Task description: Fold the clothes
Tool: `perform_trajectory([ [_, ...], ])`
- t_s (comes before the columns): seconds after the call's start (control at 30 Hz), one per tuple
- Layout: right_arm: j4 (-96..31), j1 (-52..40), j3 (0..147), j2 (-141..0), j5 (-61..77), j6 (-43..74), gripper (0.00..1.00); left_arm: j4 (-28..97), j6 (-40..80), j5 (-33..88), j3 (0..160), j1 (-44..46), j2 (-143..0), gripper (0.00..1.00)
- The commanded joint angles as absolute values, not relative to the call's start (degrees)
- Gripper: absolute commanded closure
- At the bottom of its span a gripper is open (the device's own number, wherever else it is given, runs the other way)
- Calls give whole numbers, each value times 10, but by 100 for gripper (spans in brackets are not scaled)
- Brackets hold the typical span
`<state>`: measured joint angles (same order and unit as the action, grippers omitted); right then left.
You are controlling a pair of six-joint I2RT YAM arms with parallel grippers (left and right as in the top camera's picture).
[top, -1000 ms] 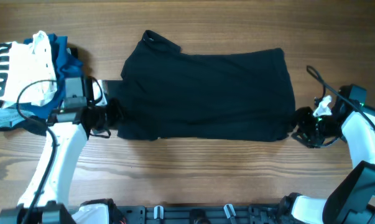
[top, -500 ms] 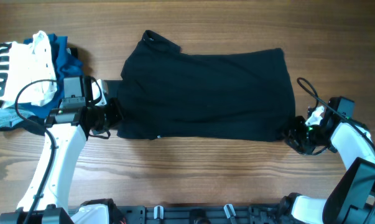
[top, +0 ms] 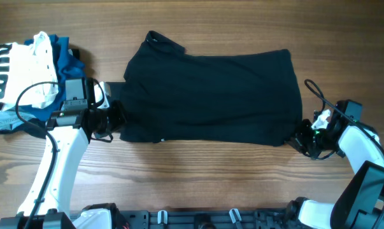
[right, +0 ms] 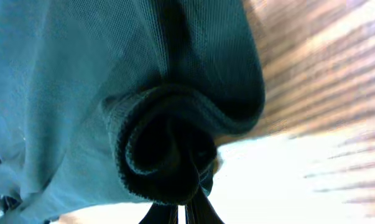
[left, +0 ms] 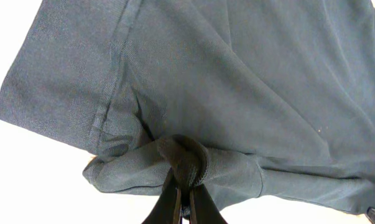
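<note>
Pinching bunched fabric of dark shirt [top: 211, 95] with left gripper [top: 117, 119] and right gripper [top: 298, 137], clamping tight, mid wood-grain table [top: 211, 184]. Seeing white-blue clothes pile [top: 26, 70] at far-left corner.

Slim black tapered fingers [left: 168, 206] are showing matte surfaces. Behind the fingers, black wrist housings [top: 104, 119] are joining white tubular arm links [top: 59, 162]; thin black cables [top: 25, 92] are looping alongside.

Left pincer [top: 118, 119] clamped, right pincer [top: 298, 137] clamped
</note>
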<state>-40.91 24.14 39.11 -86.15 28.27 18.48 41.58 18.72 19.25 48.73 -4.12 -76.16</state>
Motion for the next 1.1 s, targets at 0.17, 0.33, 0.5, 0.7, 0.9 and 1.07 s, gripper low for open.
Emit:
perform_trajectory([
  [0.17, -549, 238, 535, -848, 229, 149, 96, 439, 184, 199, 503, -40, -746, 96],
  [0.33, -569, 238, 548, -849, 223, 136, 47, 444, 184, 199, 505, -40, -721, 96],
  [0.5, -540, 238, 495, -849, 223, 161, 45, 444, 184, 199, 505, -40, -717, 96],
  [0.7, -427, 224, 389, -849, 270, 197, 46, 444, 184, 199, 505, -40, -717, 96],
  [0.9, -345, 223, 351, -849, 294, 225, 52, 444, 184, 199, 505, -40, -717, 96],
  [1.07, -326, 223, 351, -849, 279, 227, 66, 444, 184, 199, 505, -40, -717, 96],
])
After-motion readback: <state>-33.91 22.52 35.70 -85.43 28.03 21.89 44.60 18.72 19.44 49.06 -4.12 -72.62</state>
